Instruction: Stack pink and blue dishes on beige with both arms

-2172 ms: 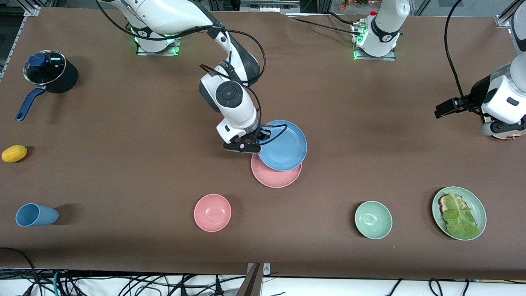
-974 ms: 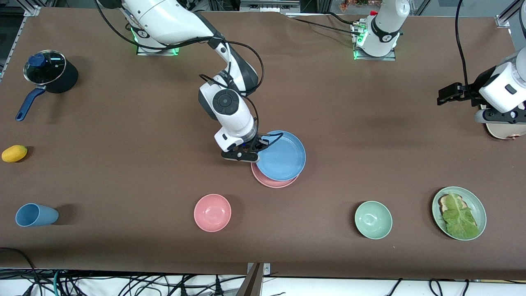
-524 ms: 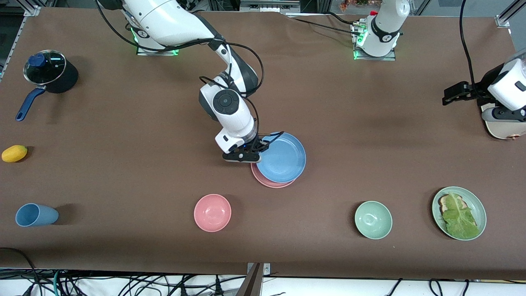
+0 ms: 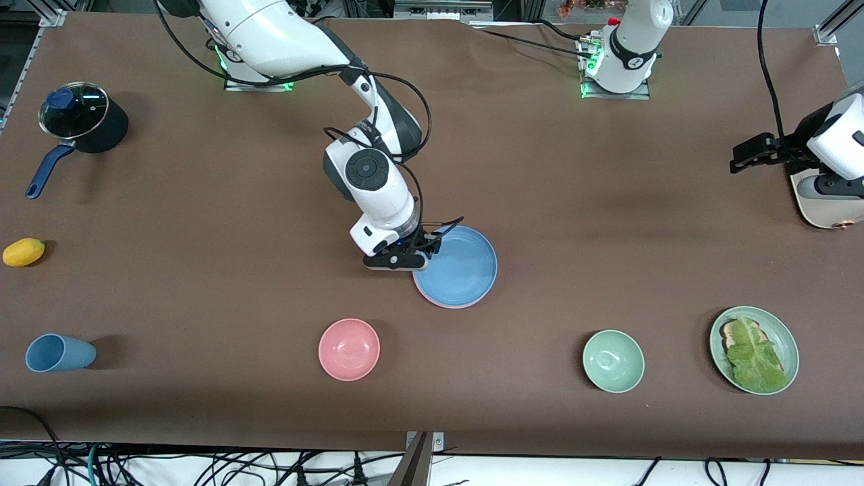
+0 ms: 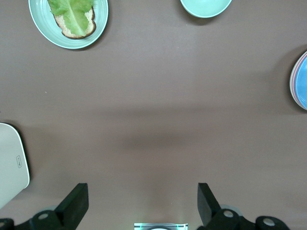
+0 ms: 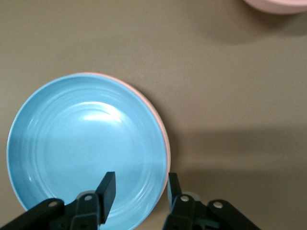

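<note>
Nearest the front camera, a row of crockery lies along the worktop (image 4: 202, 223): a light blue cup (image 4: 59, 353) on its side toward the right arm's end, then a pink bowl (image 4: 349, 349), a green bowl (image 4: 613, 361), and a pale green plate (image 4: 754, 349) carrying bread and a lettuce leaf toward the left arm's end.

Farther from the camera, about mid-worktop, the blue plate (image 4: 455, 266) sits flat and face up on the pink plate (image 4: 439, 302), of which only a thin crescent of rim shows. (Both are round, so neither has a long axis or a pointing direction.) The right tool (image 4: 413, 255) is at the blue plate's rim on the side toward the right arm's end; in the right wrist view its fingers (image 6: 108, 188) stand apart, one over the plate's inner surface and the other just outside the rim, not pinching it.

A yellow lemon (image 4: 23, 252) lies near the edge at the right arm's end, and farther still a dark pot (image 4: 84, 121) with a glass lid and blue handle.

The left tool (image 5: 143, 203) waits, spread wide and empty, over the left arm's end of the worktop, with a whitish board (image 4: 820, 206) beneath that arm, partly hidden.
</note>
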Robot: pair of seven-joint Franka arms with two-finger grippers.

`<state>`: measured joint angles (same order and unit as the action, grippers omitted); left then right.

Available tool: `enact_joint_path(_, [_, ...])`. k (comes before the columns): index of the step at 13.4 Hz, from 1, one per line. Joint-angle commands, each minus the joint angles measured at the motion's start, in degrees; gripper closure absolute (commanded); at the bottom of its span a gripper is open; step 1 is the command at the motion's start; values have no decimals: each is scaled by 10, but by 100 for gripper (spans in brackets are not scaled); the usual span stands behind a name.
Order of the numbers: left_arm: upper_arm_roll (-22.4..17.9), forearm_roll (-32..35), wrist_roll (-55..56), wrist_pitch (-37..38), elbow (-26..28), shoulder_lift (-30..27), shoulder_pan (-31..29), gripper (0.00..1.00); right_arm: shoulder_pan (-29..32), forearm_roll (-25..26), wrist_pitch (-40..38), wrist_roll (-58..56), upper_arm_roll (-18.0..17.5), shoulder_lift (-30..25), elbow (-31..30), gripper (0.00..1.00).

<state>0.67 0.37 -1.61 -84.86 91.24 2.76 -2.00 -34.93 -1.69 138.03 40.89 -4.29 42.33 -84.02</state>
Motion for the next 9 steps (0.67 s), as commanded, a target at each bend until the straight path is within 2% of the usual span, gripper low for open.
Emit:
enact_joint_path(1, [-3,-2,-19,6,-15,6,-4,0,17,7,-46,-40,-4,-16,9,42])
enact_joint_path(3, [-3,-2,-19,2,-15,6,-6,0,27,7,-80,-85,9,-38,5,29])
enact_joint_path(4, [-3,-2,-19,2,-15,6,-6,0,27,7,-103,-104,25,-48,7,15])
enact_joint_path(6, [-3,-2,-19,2,-15,6,-6,0,27,7,-138,-120,52,-73,7,0])
enact_joint_path(9, [-3,-2,-19,2,-18,6,-7,0,27,4,-202,-143,123,-109,7,0])
